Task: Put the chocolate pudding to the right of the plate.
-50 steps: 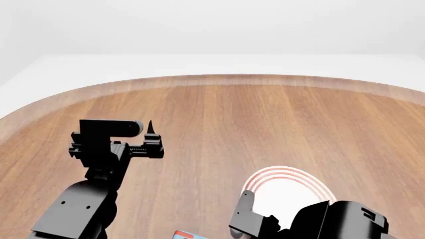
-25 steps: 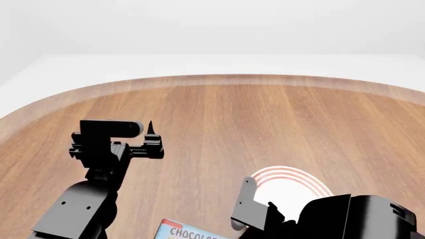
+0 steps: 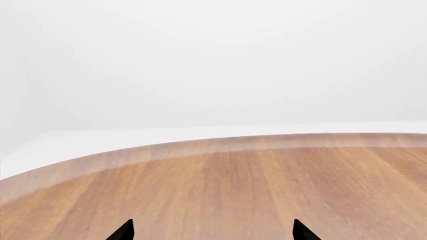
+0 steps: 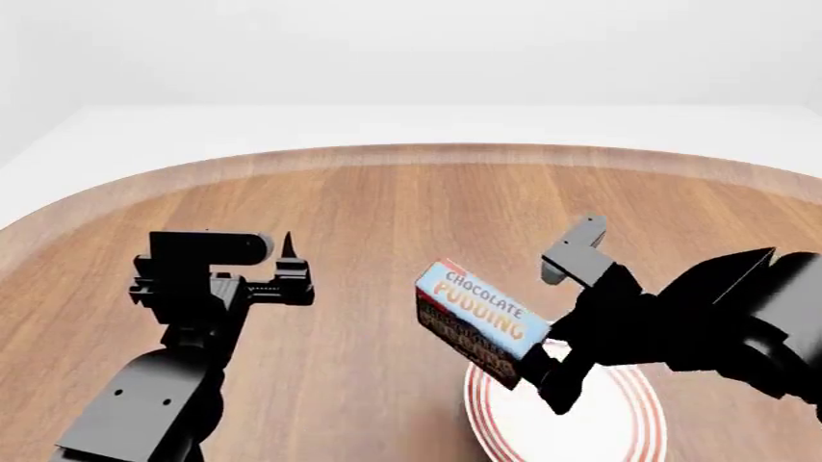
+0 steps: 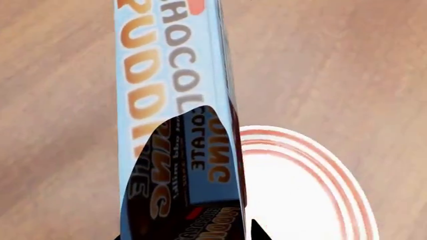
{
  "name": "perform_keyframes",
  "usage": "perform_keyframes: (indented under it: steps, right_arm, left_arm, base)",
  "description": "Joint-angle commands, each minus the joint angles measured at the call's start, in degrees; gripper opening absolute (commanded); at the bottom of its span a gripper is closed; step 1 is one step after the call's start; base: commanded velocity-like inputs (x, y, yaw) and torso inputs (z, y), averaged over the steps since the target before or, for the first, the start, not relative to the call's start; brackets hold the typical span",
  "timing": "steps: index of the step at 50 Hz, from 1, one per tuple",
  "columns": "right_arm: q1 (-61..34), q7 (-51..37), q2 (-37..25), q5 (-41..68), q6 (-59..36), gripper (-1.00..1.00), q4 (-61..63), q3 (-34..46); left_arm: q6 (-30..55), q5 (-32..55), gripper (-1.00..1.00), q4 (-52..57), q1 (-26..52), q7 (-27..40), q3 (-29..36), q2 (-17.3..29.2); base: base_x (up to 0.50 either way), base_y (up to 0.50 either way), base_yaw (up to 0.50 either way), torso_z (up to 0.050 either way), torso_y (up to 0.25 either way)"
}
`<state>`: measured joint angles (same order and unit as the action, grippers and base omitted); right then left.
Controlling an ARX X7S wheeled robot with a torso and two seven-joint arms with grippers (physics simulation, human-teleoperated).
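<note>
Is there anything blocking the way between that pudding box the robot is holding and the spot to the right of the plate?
Nothing visible. The chocolate pudding hangs in the right gripper above the plate's left edge; only bare table shows beyond.

The chocolate pudding (image 4: 478, 319) hangs tilted in the right gripper (image 4: 550, 322), above the table (image 4: 424, 221) and over the plate's (image 4: 572, 423) left rim. The plate lies on the table at the near right. The left gripper (image 4: 285, 258) stands well to the left, apart from both.
</note>
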<state>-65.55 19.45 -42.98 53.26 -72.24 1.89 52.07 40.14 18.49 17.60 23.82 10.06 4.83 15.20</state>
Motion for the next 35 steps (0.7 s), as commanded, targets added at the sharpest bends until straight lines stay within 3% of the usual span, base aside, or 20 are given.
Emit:
perform_keyframes:
  steps: [1, 14, 26, 35]
  right_arm:
    - [-6.3, 1.9, -0.6, -4.3, 0.8, -1.00, -15.5, -1.9]
    - [-7.1, -3.8, -4.9, -2.7, -3.3, -1.00, -21.7, -7.6]
    - [3.0, -11.8, -14.7, 4.5, -6.8, -1.00, -16.6, -15.0]
    - [7.0, -12.7, -16.0, 4.1, -2.8, -1.00, -24.3, -17.1]
  left_arm:
    - [0.1, 0.3, 1.00, 0.3, -0.1, 0.3, 0.0, 0.3]
    - [-0.1, 0.6, 1.00, 0.0, 0.0, 0.5, 0.2, 0.5]
    - [-0.3, 0.7, 1.00, -0.3, 0.1, 0.7, 0.5, 0.6]
    - [-0.1, 0.9, 1.00, -0.2, 0.5, 0.9, 0.7, 0.8]
  base:
    - [0.00, 0.00, 0.00, 0.000, 0.000]
    - [0.00, 0.00, 0.00, 0.000, 0.000]
    - [0.00, 0.00, 0.00, 0.000, 0.000]
    - [0.00, 0.00, 0.00, 0.000, 0.000]
